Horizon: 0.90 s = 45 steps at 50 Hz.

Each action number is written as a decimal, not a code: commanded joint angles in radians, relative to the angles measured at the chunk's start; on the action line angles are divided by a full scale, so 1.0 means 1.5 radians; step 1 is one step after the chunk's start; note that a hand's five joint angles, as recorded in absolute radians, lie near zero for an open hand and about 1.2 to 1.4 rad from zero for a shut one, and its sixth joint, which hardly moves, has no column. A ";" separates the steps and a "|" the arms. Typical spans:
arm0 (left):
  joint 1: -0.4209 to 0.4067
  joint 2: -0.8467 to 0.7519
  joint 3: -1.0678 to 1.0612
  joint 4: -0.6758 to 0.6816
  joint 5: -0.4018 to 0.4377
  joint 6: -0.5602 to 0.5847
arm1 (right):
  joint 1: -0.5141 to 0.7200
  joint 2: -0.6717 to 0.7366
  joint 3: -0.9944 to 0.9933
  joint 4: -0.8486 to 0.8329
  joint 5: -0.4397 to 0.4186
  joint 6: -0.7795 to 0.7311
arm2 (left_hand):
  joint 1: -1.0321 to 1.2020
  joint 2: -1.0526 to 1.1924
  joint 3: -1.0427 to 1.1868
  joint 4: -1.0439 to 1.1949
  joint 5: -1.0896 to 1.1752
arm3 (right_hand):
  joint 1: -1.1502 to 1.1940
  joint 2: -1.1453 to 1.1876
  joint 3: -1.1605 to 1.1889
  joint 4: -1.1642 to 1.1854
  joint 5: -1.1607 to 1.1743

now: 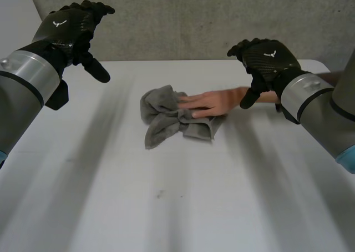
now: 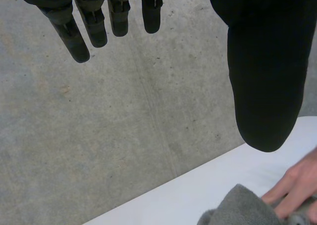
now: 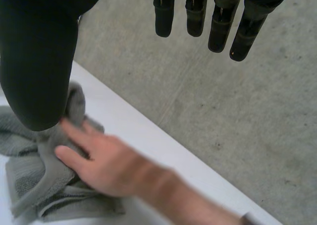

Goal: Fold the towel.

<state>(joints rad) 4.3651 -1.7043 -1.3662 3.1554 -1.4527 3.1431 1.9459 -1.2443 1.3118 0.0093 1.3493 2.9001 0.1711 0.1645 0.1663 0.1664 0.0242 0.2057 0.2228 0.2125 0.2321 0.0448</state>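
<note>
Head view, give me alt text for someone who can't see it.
A person's hand rests on a crumpled grey towel on the white table. The robot's left hand and right hand hover open above it, one each side, touching nothing.

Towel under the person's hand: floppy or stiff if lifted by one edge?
Likely floppy: the towel lies bunched in soft folds, so it should sag when lifted. Probably light: its layers look thin. Pushed, it would likely crumple rather than slide whole on the table, especially with the person's hand on it.
</note>
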 commanded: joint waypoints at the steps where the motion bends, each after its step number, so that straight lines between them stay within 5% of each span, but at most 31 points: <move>1: 0.000 -0.001 0.000 0.002 -0.001 0.000 | 0.000 0.040 -0.002 -0.001 0.004 -0.024 | 0.003 0.007 0.006 0.006 -0.016 | -0.021 -0.032 -0.025 -0.038 -0.030; 9: 0.001 -0.003 0.000 0.009 -0.001 0.000 | 0.017 0.083 -0.006 -0.041 0.004 -0.027 | 0.003 0.007 0.006 0.006 -0.016 | -0.021 -0.032 -0.025 -0.038 -0.030; 19: 0.003 -0.008 0.000 0.019 -0.001 0.001 | 0.063 0.238 -0.107 -0.248 0.003 -0.014 | 0.003 0.007 0.006 0.006 -0.016 | -0.021 -0.032 -0.025 -0.038 -0.030; 30: 0.009 -0.019 0.001 0.022 -0.002 0.001 | 0.095 0.467 -0.338 -0.201 -0.001 0.012 | 0.003 0.007 0.006 0.006 -0.016 | -0.021 -0.032 -0.025 -0.038 -0.030; 36: 0.009 -0.025 0.001 0.030 -0.002 0.002 | 0.101 0.517 -0.393 -0.163 0.002 0.047 | 0.003 0.007 0.006 0.006 -0.016 | -0.021 -0.032 -0.025 -0.038 -0.030; 39: 0.009 -0.026 0.001 0.030 -0.002 0.002 | 0.104 0.519 -0.405 -0.145 0.003 0.064 | 0.003 0.007 0.006 0.006 -0.016 | 0.203 0.192 0.199 0.186 0.194; 41: 0.009 -0.027 0.001 0.030 -0.002 0.002 | 0.106 0.495 -0.403 -0.134 0.006 0.070 | 0.003 0.007 0.006 0.006 -0.016 | 0.667 0.655 0.662 0.649 0.657; 45: 0.011 -0.027 0.000 0.030 -0.002 0.002 | 0.107 0.426 -0.383 -0.112 0.004 0.074 | 0.003 0.007 0.006 0.006 -0.016 | 0.794 0.782 0.789 0.776 0.785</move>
<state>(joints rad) 4.3784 -1.7433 -1.3656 3.2000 -1.4557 3.1461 2.1032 -0.4810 0.7030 -0.2024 1.3555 2.9957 0.1711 0.1645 0.1663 0.1663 0.0242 0.8584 0.9964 0.9621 0.9669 0.7497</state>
